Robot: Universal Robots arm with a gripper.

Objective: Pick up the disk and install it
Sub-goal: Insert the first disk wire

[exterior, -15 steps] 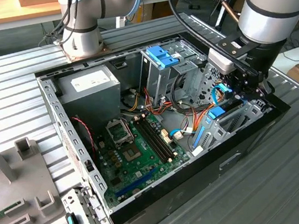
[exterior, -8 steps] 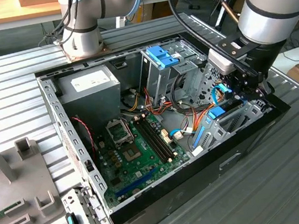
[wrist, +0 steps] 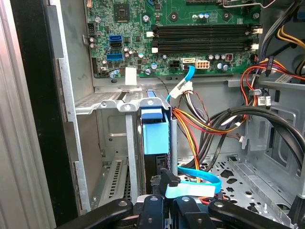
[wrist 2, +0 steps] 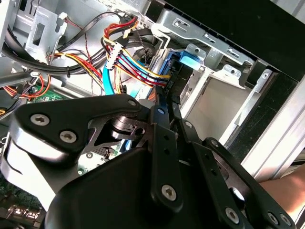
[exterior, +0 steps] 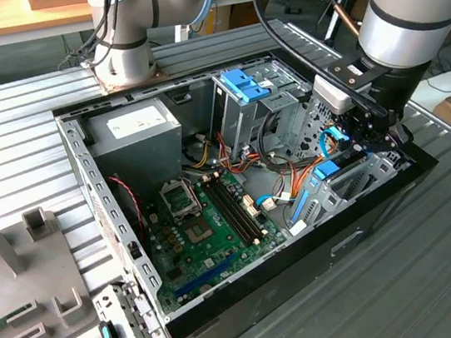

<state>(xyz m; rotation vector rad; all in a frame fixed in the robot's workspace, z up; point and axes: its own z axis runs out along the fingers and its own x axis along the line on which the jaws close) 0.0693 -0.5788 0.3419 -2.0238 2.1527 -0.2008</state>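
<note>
1. While the exterior view shows the claw (exterior: 369, 134) low at the computer case's (exterior: 227, 299) three-o'clock side, the first wrist view shows the disk (wrist: 156, 136) on edge in the drive bay (wrist: 112, 143).
2. Its long axis runs into the bay.
3. Claw's opening: nearly closed.

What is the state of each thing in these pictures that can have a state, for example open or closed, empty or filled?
computer case: open, lying on its side, its inside exposed.
disk: standing on edge in a slot of the metal drive bay, blue carrier end facing out.
gripper: down inside the case, right at the disk.
memory slots: empty, no modules in them.
</note>
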